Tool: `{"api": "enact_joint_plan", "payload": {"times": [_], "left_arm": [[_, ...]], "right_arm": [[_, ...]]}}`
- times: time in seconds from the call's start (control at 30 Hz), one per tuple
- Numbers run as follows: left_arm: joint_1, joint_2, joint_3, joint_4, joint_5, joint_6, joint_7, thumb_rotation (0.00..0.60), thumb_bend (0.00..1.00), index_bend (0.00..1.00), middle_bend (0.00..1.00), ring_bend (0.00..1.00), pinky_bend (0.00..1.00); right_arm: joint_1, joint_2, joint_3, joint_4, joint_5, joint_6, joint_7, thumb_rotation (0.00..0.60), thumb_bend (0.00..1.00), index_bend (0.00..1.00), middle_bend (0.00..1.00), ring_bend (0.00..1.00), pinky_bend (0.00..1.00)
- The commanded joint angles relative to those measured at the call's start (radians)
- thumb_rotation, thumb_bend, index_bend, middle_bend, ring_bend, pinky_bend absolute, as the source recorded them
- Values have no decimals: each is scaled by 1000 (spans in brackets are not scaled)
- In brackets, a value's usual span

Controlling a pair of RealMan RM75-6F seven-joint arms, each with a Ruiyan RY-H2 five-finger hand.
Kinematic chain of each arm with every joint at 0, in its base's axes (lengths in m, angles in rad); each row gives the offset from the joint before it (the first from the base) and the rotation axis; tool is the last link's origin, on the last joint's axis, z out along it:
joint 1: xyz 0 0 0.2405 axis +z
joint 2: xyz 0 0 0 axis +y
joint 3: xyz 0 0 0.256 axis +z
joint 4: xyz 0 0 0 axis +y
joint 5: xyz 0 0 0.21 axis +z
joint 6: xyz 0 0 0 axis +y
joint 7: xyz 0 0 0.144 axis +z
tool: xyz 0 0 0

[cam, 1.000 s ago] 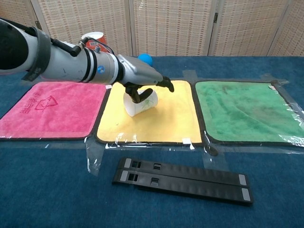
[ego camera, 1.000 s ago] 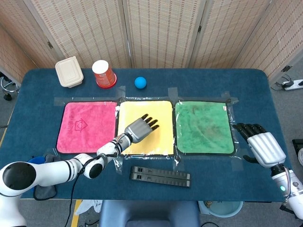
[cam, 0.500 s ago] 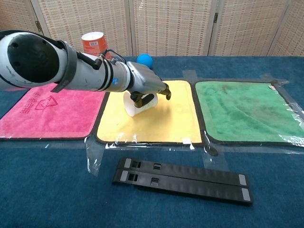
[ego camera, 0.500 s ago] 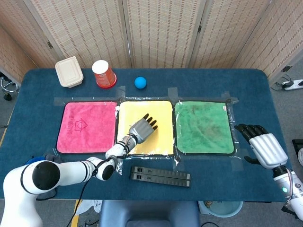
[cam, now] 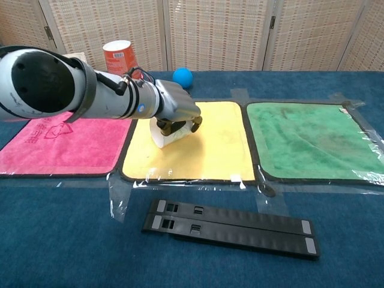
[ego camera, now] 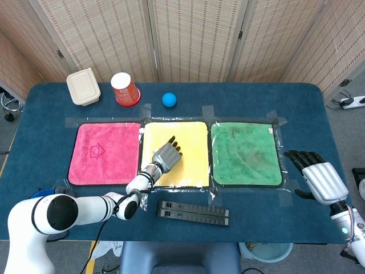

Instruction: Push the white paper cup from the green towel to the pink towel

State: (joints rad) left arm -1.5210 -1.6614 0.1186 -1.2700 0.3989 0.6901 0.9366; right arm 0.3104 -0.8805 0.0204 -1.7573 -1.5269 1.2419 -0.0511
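The white paper cup (cam: 165,137) lies tipped on the left part of the yellow towel (cam: 210,147), close to the edge facing the pink towel (cam: 60,141). My left hand (cam: 174,108) lies over the cup, its fingers hooked down on the cup's right side and touching it. In the head view this left hand (ego camera: 165,156) hides the cup. The green towel (ego camera: 245,153) on the right has nothing on it. Over the table's right side, my right hand (ego camera: 320,178) holds nothing, with its fingers extended.
A red cup (ego camera: 125,89), a blue ball (ego camera: 169,100) and a white lidded box (ego camera: 83,86) stand along the far edge. Two black bars (cam: 231,225) lie near the front edge, below the yellow towel.
My left hand has slid left across the yellow towel, carrying the cup with it toward the pink towel. The right hand has barely moved.
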Motion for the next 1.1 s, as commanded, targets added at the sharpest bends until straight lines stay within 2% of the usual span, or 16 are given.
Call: {"api": "enact_joint_plan", "payload": {"times": [0.03, 0.3, 0.8, 0.9, 1.1], "left_arm": [[4, 17, 11, -15, -8, 7, 4, 600, 943, 272, 225, 163, 0], [21, 88, 47, -78, -11, 34, 14, 600, 943, 280, 231, 167, 0], [93, 204, 126, -95, -82, 58, 3, 600, 943, 279, 231, 169, 0], [110, 230, 117, -103, -72, 65, -21, 600, 944, 276, 231, 169, 0], [146, 265, 78, -149, 50, 91, -83, 600, 945, 221, 225, 149, 0]], "right_arm": [[-1, -1, 1, 1, -2, 1, 2, 600, 70, 118, 168, 164, 174], [-3, -5, 5, 3, -7, -1, 9, 600, 70, 118, 168, 164, 174], [-13, -11, 6, -16, -39, 21, 5, 600, 71, 118, 168, 163, 174], [-15, -12, 6, -19, -43, 22, 2, 600, 71, 118, 168, 163, 174], [-14, -18, 6, -22, -51, 21, -2, 600, 70, 118, 168, 162, 175]]}}
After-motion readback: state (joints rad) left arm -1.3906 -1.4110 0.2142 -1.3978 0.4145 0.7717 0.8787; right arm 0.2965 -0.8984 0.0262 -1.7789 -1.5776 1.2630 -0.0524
